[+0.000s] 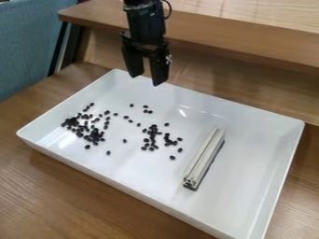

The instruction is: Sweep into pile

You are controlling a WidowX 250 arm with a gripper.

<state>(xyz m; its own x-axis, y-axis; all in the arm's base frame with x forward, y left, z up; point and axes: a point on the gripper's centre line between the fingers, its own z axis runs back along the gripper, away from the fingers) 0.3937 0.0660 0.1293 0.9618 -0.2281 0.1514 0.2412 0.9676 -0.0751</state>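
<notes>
End effector (148, 77) hangs above the far side of the white tray (140, 173), fingers spread, empty. Dark beans (94, 135) sit in loose clusters plus strays; metal bar (204, 157) lies beside them. Likely pre-sweep: next, grasp bar, push beans together.

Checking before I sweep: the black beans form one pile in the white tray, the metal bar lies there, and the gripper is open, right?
No: the camera view shows the black beans scattered, not in one pile. The metal bar does lie in the white tray, and the gripper is open.
</notes>
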